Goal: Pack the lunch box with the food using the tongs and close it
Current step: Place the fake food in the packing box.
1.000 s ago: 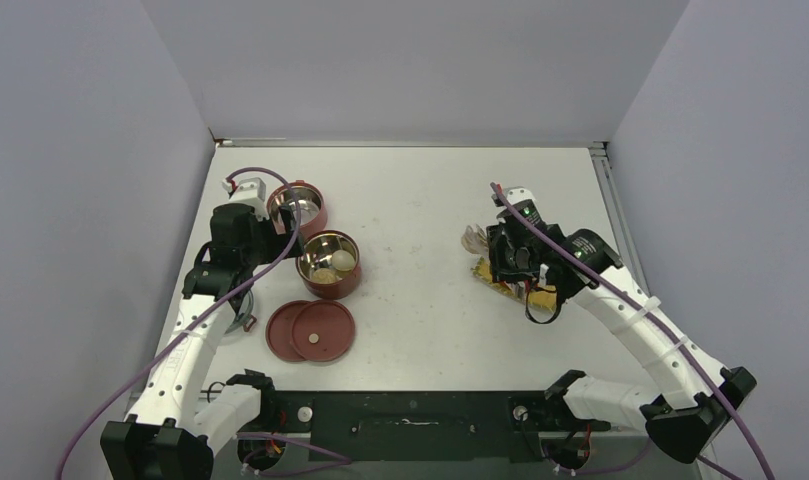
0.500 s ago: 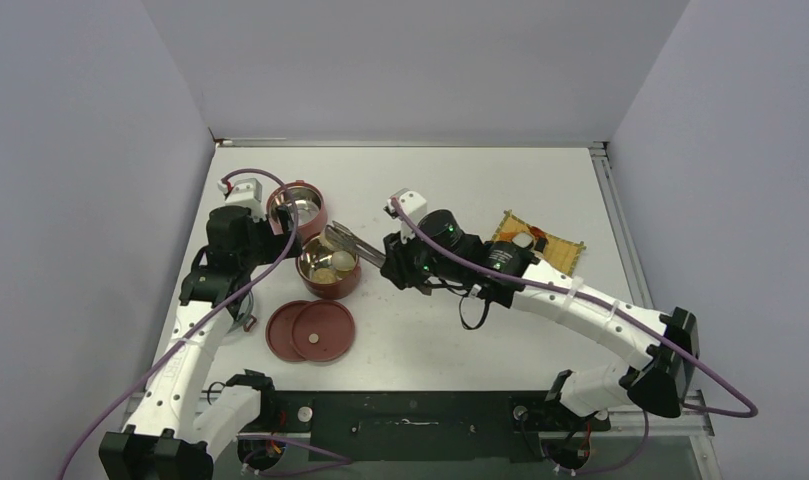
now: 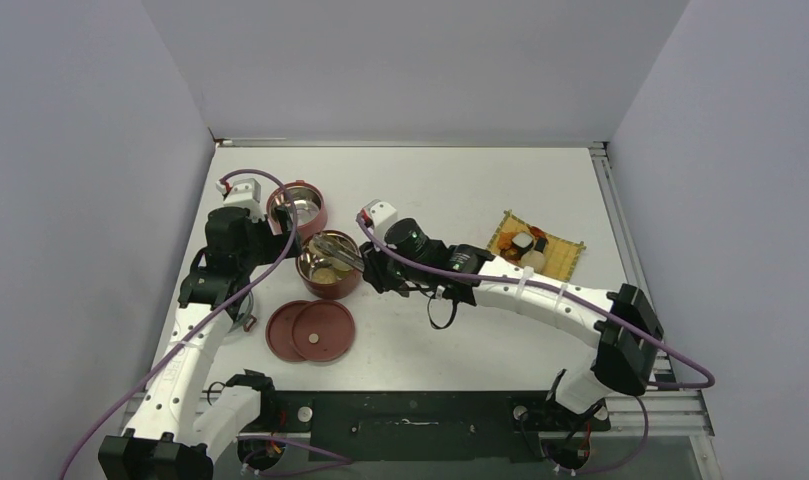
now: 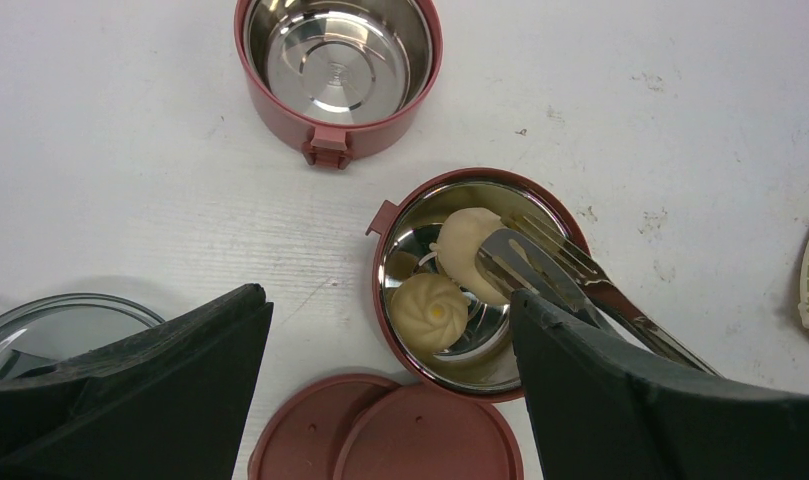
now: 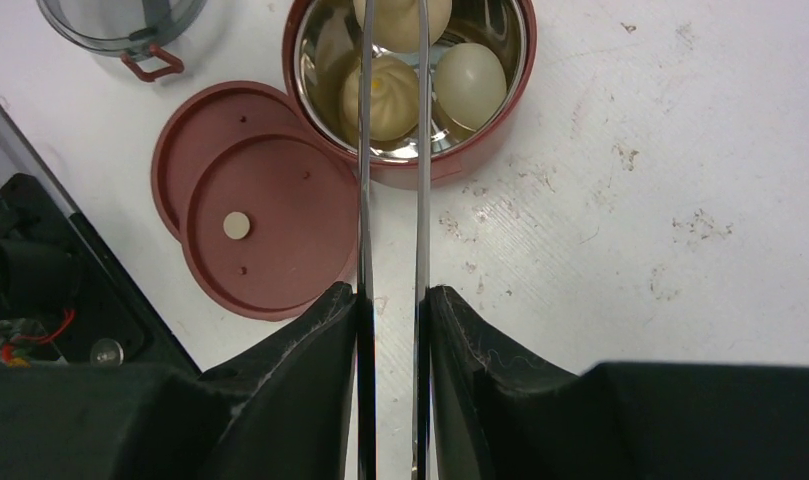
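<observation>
Both fingers of the right gripper (image 5: pixel 392 300) are clamped on the tongs (image 5: pixel 365 200), pressing the two silver arms nearly parallel. The arms run forward from the fingers, over the rim of the near bowl (image 5: pixel 450 168). A cream ball (image 5: pixel 400 15) sits between their flat tips; whether it hangs or rests on the steel floor I cannot tell. Below it in the same bowl lie a swirled bun (image 5: pixel 385 95) and a smooth pale ball (image 5: pixel 470 72), side by side. Just beside the bowl, toward the arm bases, two dark-red lids (image 5: pixel 270 230) lie flat on the table, overlapping. A clear round container (image 5: pixel 120 20) with a red clip stands just past the lids.

The left gripper (image 4: pixel 388 298) hovers above the table with its fingers wide apart, holding nothing. Beyond it the far bowl (image 4: pixel 280 110) stands apart from the near one, showing only its shiny inside.

In the top view, more food (image 3: pixel 525 245) lies on the yellow mat (image 3: pixel 570 255), well apart from both bowls, on the right side of the table.
</observation>
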Controlling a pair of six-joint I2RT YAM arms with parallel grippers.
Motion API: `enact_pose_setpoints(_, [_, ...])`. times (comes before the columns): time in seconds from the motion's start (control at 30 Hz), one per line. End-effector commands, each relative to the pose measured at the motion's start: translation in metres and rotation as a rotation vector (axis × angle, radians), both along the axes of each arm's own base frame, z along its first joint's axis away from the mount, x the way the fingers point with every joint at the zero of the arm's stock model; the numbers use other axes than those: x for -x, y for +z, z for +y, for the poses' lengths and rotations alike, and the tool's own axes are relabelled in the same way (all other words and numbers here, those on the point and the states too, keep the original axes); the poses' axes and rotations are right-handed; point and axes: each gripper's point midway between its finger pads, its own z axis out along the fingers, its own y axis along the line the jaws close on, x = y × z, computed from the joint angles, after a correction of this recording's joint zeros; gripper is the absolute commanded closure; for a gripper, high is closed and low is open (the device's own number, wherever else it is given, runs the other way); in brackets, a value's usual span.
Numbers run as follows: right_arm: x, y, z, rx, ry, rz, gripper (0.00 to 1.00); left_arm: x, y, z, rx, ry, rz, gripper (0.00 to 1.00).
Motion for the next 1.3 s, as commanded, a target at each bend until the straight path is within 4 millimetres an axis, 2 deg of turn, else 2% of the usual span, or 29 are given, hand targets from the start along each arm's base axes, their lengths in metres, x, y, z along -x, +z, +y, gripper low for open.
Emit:
enact_pose_setpoints(0.0, [-0.013,0.011,0.019,-0.028,-0.013,-0.063,0.95,-0.007,0.015,-0.001,0.011,0.003,-0.064,0.12])
enact_pose_setpoints(0.23, [-0.013,-0.01,0.024,0.033,-0.024,-0.061,0.93,-0.007,0.014,-0.001,0.012,-0.001,-0.062,0.12])
enact_pose_setpoints(0.47, [-0.013,-0.017,0.031,0.04,-0.016,-0.058,0.74,-0.007,0.013,-0.003,0.014,-0.007,-0.057,0.12])
enact_pose_setpoints(0.67, [-0.013,-0.015,0.03,0.047,-0.019,-0.063,0.59,-0.007,0.012,-0.004,0.014,-0.01,-0.053,0.12])
enact_pose_setpoints(1.07, [-0.004,0.011,0.023,0.015,-0.023,-0.089,0.59,-0.007,0.013,-0.004,0.016,-0.011,-0.054,0.12])
enact_pose_setpoints(1.27, [-0.001,0.033,0.004,0.008,-0.07,-0.103,0.59,-0.007,0.014,-0.001,0.006,0.005,-0.057,0.12])
